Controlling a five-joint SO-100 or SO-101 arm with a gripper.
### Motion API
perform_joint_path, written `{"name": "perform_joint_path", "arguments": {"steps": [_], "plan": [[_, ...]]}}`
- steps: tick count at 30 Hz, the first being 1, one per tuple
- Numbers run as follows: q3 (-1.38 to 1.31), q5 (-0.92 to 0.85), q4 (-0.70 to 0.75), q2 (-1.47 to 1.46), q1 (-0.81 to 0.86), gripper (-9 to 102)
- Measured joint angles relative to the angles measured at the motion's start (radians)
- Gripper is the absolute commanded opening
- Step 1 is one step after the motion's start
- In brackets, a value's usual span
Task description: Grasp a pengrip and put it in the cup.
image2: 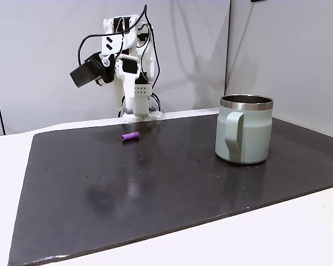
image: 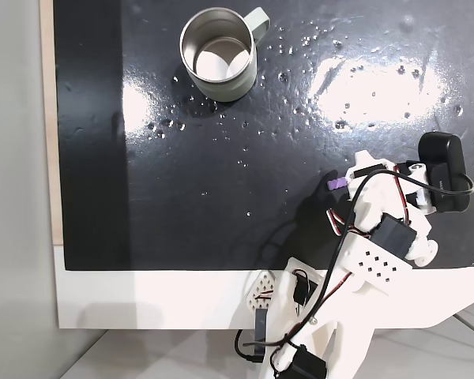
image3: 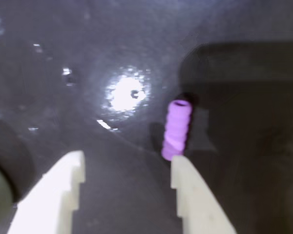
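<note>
Spread apart, the jaws (image3: 127,168) are seen empty in the wrist view, two white fingers (image3: 63,187) with dark mat between them. The purple pengrip (image3: 177,129) is seen lying flat on the mat just ahead of the right-hand finger's tip, its open end turned toward the camera. In a fixed view from the side the pengrip (image2: 130,136) is found on the black mat (image2: 155,183) near the arm's base, with the arm (image2: 122,61) folded high above it. In a fixed view from above the pengrip (image: 337,184) is partly hidden by the arm. The cup (image: 219,54) is placed upright and well apart from the pengrip; its squared handle (image2: 233,133) is turned toward the side camera. The mat is laid on a white worktop (image2: 299,233).
</note>
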Motion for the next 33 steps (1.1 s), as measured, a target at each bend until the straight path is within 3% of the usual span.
{"name": "perform_joint_path", "arguments": {"steps": [11,33], "plan": [[0.104,-0.017,-0.195,-0.129,0.009,22],[0.213,-0.072,-0.304,-0.233,-0.034,20]]}}
